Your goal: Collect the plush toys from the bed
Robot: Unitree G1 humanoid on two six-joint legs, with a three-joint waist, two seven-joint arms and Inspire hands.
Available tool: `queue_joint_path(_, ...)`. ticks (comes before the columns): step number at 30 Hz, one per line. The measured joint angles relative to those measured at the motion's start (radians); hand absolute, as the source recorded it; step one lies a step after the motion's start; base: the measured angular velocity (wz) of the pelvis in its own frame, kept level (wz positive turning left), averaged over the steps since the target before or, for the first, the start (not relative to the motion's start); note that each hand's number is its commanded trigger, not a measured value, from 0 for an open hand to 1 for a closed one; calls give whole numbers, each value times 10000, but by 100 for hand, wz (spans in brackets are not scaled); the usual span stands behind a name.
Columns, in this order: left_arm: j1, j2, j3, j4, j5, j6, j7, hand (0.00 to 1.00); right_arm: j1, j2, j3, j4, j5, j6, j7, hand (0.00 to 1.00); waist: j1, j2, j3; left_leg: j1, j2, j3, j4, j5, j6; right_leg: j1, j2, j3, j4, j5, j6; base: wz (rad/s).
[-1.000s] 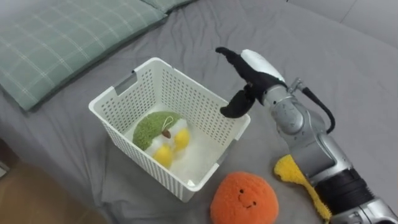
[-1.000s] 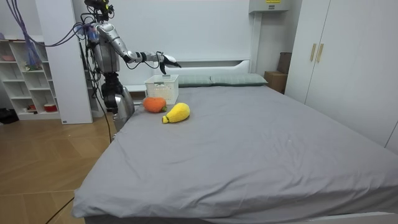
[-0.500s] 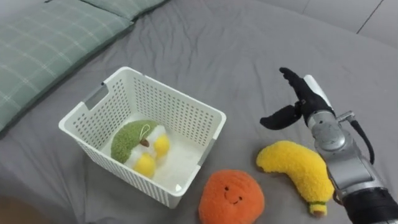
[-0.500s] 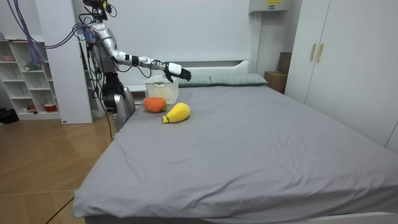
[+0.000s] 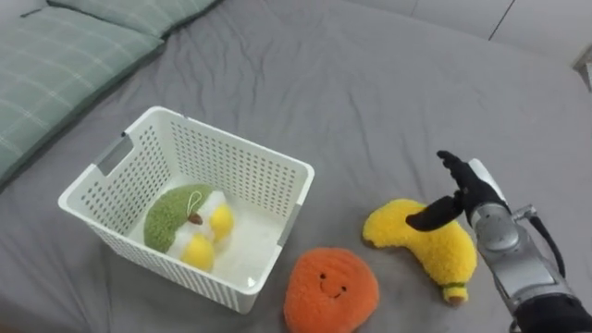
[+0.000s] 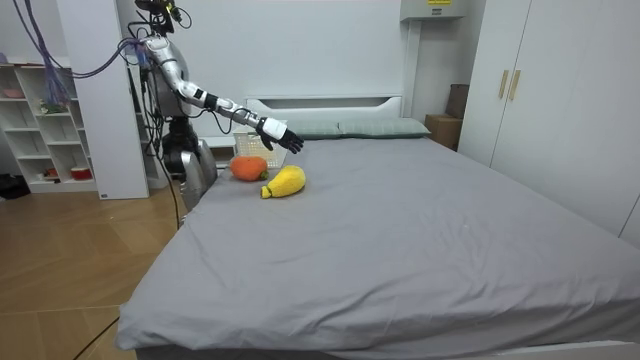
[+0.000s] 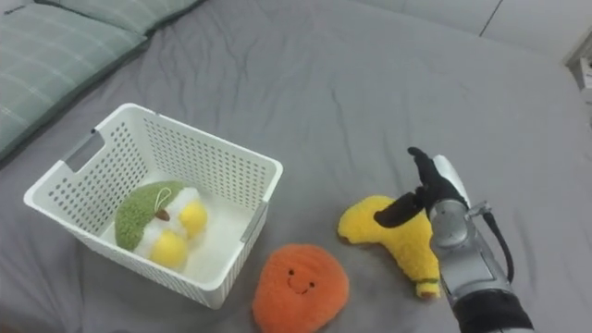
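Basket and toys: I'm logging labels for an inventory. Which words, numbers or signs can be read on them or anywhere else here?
No text can be read anywhere.
white basket: no print.
orange plush toy: a stitched smiling face, no words.
yellow banana plush and green plush: no print.
yellow label at the room view's top edge: too small to read.

A grey-sheeted bed (image 6: 400, 240) stands on a wooden floor (image 6: 70, 260) between a white wardrobe (image 6: 540, 90) and open shelves (image 6: 40, 120).
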Motion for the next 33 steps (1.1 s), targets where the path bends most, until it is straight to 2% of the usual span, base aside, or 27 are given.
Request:
queue_joint_path(1,-54,80,-158,50,0,-48,-5,0,-2,1,13,340,0,-52,3,0,0,-2,4,-118,-1,0,5,0,0,-84,1,1,-2,1,-1,0)
queue_joint_path(3,-152,143,-174,198,-176,-159,-9,0,-98,2,18,907,1,-97,-8,0,45,61,63,-228,-4,-13,-5,0,1,-170,4,-1,-1,1,0,0)
queue_joint_path(5,-317,218,-353,557,-528,-244,-5,0,-396,5,36,1909,7,-259,-160,0,43,156,151,-420,-5,15,-4,0,1,-381,5,3,0,2,0,0)
queue_joint_path(7,-357,218,-399,722,-774,-245,-6,0,-494,5,36,2402,14,-302,-329,0,62,181,167,-568,1,48,-6,5,-3,-585,10,11,0,2,0,0)
queue_joint_path(11,-415,212,-536,1101,-997,-255,-7,0,-1069,-37,33,3326,409,-720,-788,0,77,178,171,-968,24,57,8,23,-15,-1014,21,9,-7,2,0,0)
queue_joint_path(13,-461,213,-535,1106,-985,-282,-7,0,-1261,-69,36,3490,407,-732,-915,0,143,180,174,-1078,27,50,6,23,-16,-1133,25,0,-12,2,0,0)
queue_joint_path(15,-549,211,-562,1104,-981,-397,-6,0,-1323,-152,64,3666,425,-835,-1058,44,296,194,186,-1166,22,47,5,23,-16,-1206,23,-17,-28,1,1,0)
queue_joint_path(16,-570,211,-624,1109,-993,-448,-3,0,-1423,-196,152,3853,431,-839,-1104,85,353,216,204,-1183,15,19,-5,23,-16,-1220,17,-41,-28,1,1,5)
queue_joint_path(17,-570,217,-742,1089,-1041,-512,-1,0,-1505,-230,269,3970,411,-841,-1160,100,348,251,227,-1211,5,-55,-2,24,-16,-1221,5,-150,-30,1,1,9)
queue_joint_path(21,-571,217,-893,1007,-1074,-594,1,0,-1589,-366,346,4126,410,-841,-1457,100,321,258,238,-1424,-21,-193,108,24,-15,-1328,-23,-386,-27,1,2,13)
queue_joint_path(25,-571,215,-917,939,-1085,-599,25,0,-1589,-678,416,4118,516,-845,-1667,100,353,257,236,-1485,-25,-265,145,22,-18,-1324,-23,-534,-26,1,1,8)
queue_joint_path(33,-473,217,-916,920,-1083,-596,213,0,-1483,-692,440,4166,520,-803,-1829,100,321,270,229,-1490,-39,-326,150,34,-35,-1289,-31,-725,-29,1,0,2)
